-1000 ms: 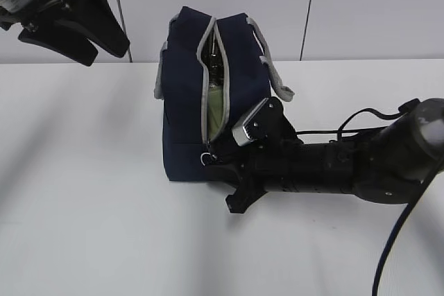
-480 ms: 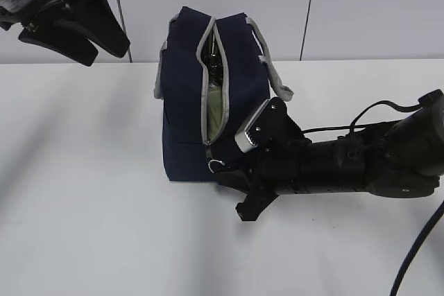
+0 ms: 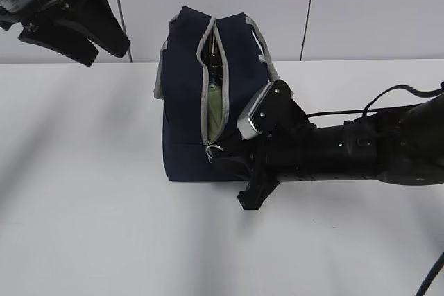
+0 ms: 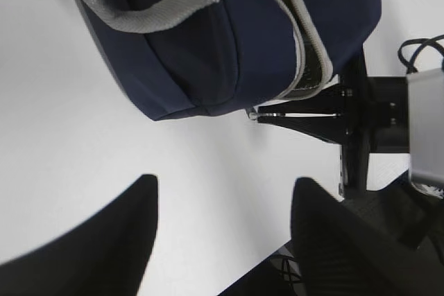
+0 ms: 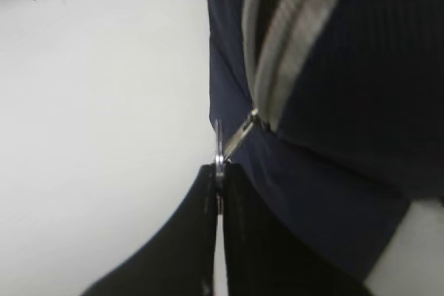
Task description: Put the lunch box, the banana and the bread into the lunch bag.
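Exterior view: a navy lunch bag (image 3: 208,102) stands on a white table (image 3: 83,206), its long axis running from the camera toward the back wall, with the near end facing the viewer. Its grey zipper (image 3: 205,81) is parted along the top, showing a pale green surface inside. The right gripper (image 3: 220,156) reaches in from the right, held a little above the table, its tips at the ring pull (image 3: 214,149) on the bag's near end. The left gripper (image 3: 104,39) hangs raised at upper left, well apart from the bag.

Left wrist view: two dark fingers (image 4: 97,254) stand spread wide, holding nothing, above bare table near the bag.

Right wrist view: the fingers (image 5: 198,240) are pressed together, pinching the metal ring pull.
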`<state>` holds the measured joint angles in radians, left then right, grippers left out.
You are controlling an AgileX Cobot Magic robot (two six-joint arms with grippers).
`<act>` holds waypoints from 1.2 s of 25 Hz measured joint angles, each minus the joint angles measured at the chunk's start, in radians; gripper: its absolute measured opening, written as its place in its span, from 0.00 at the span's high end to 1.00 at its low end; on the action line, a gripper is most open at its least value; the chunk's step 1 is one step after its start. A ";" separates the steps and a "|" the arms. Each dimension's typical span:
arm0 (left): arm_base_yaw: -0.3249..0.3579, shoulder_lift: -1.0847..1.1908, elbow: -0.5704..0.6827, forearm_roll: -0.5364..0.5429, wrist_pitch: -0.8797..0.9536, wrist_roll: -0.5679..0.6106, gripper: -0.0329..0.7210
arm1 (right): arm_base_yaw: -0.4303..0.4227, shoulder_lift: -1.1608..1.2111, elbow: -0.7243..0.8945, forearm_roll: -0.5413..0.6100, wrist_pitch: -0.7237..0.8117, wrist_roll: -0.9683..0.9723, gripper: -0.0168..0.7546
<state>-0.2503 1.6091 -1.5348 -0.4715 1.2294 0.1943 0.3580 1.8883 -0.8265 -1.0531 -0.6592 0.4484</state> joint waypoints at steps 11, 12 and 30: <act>0.000 0.000 0.000 0.000 -0.023 0.000 0.39 | -0.010 -0.107 -0.041 -0.294 0.004 0.165 1.00; 0.000 0.000 0.000 0.000 -0.026 0.000 0.39 | -0.010 -0.115 -0.061 -0.346 0.004 0.222 1.00; 0.013 0.026 0.000 -0.001 -0.078 0.060 0.40 | -0.012 -0.181 -0.282 -0.653 -0.017 0.639 1.00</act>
<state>-0.2375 1.6352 -1.5348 -0.4724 1.1513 0.2538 0.3455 1.7076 -1.1088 -1.7065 -0.6766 1.0872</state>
